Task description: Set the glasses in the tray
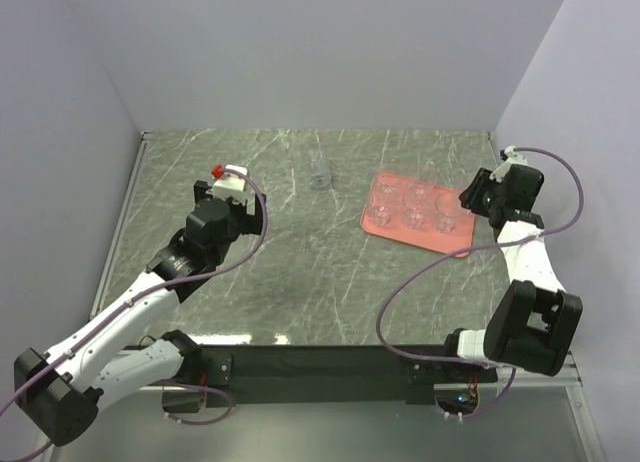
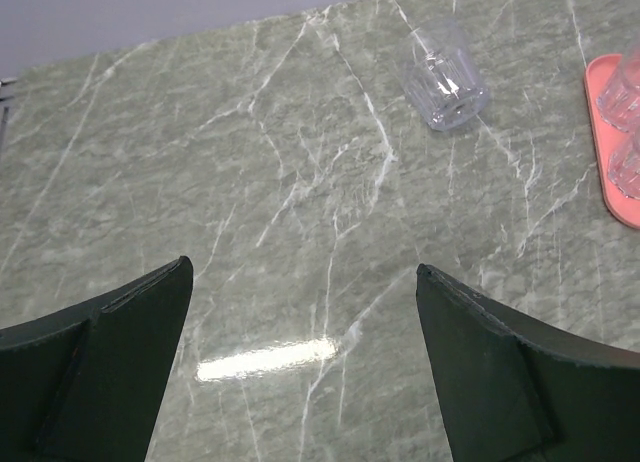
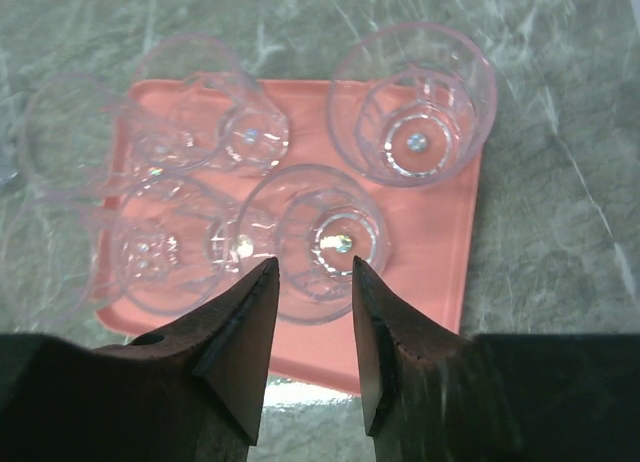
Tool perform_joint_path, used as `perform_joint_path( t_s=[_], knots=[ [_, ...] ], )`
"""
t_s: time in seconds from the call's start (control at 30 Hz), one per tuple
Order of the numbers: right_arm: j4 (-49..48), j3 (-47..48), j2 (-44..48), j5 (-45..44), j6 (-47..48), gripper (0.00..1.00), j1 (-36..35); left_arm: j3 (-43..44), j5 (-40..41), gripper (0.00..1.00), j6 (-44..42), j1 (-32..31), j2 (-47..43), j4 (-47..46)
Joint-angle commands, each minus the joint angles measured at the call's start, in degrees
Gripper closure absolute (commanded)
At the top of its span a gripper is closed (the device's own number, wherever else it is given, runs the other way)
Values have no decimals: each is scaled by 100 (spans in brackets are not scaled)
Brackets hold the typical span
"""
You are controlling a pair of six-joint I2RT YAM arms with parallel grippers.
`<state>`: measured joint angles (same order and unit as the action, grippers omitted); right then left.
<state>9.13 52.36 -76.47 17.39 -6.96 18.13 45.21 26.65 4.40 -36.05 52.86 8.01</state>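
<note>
One glass (image 2: 447, 75) stands on the surface (image 2: 250, 182) left of the tray (image 3: 430, 232), which holds six. Our left gripper (image 2: 303, 272), spread wide, should straddle it squarely before closing. Our right gripper (image 3: 315, 267) hovers parted, empty, over the tray.

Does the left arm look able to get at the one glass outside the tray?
Probably yes. The glass sits on the table ahead and right of the left gripper, whose jaws are open and empty. Nothing lies between them; the tray is further right.
</note>
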Motion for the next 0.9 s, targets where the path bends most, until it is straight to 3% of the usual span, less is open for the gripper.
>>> perform_joint_path(
  t_s=[0.0, 0.2, 0.3, 0.33, 0.47, 0.7, 0.87],
  knots=[
    [10, -234, 413, 519, 484, 54, 15, 14, -573, 1, 297, 299, 75, -177],
    [949, -165, 914, 2010, 1837, 50, 41, 58, -1670, 1, 841, 993, 329, -335],
    [1117, -234, 1229, 2566, 2277, 46, 59, 58, -2897, 1, 1367, 1415, 653, -711],
    [1126, -270, 1292, 2638, 2278, 45, 59, 75, -2903, 1, 1518, 1504, 768, -713],
    [1196, -445, 1503, 2892, 2532, 40, 112, 312, -4192, 1, 2422, 1751, 1497, -1195],
    [1443, -384, 1433, 3350, 2726, 39, 261, 1120, -4923, 1, 3610, 1768, 3288, -1758],
    [1469, -419, 1512, 3613, 2718, 39, 410, 2051, -4898, 1, 3936, 1742, 4529, -1461]
  ],
)
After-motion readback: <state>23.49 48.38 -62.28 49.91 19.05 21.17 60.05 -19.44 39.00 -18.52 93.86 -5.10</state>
